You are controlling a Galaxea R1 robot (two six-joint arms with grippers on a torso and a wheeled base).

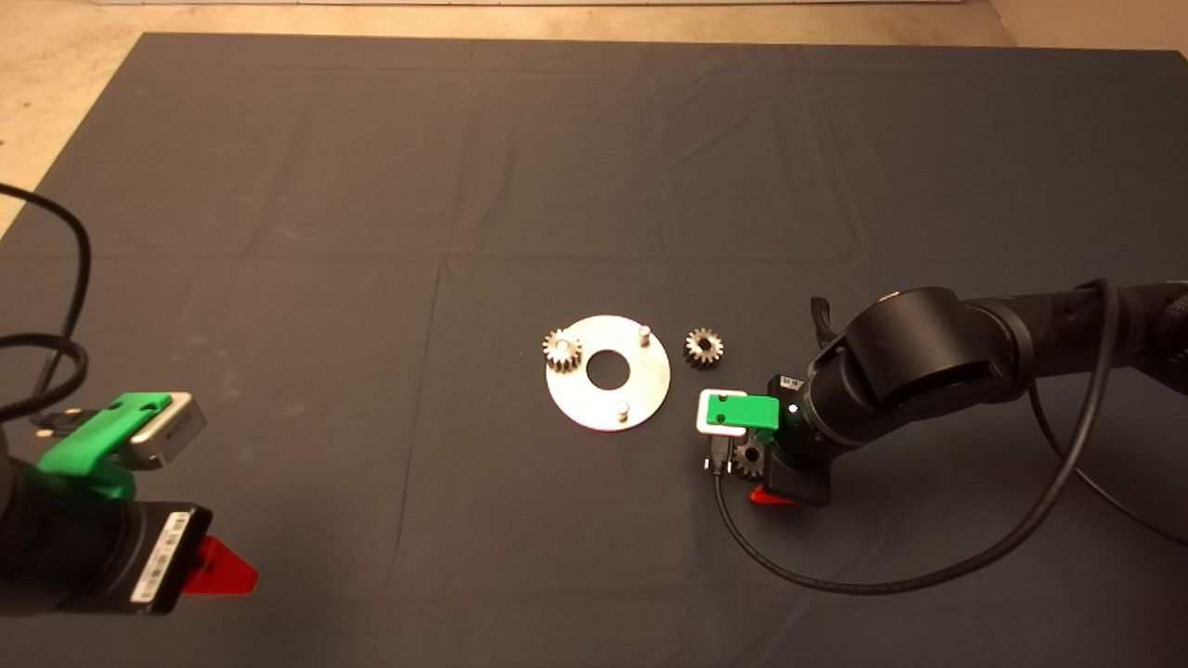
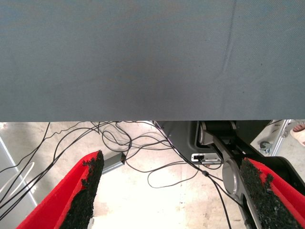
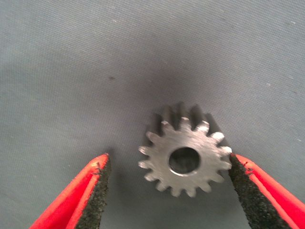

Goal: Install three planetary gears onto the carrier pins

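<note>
Red fingers of the right end effector (image 3: 167, 191) stand spread around a gear (image 3: 185, 160) lying flat on the counter's dark mat (image 1: 371, 186); one pad (image 3: 243, 186) touches its teeth. The left end effector (image 2: 171, 195), also spread, waits at the mat's near left edge. Farther in, the disc (image 1: 608, 373) carries one mounted gear (image 1: 562, 350) and two bare pins (image 1: 643, 332), another gear (image 1: 703, 347) just beside it.
</note>
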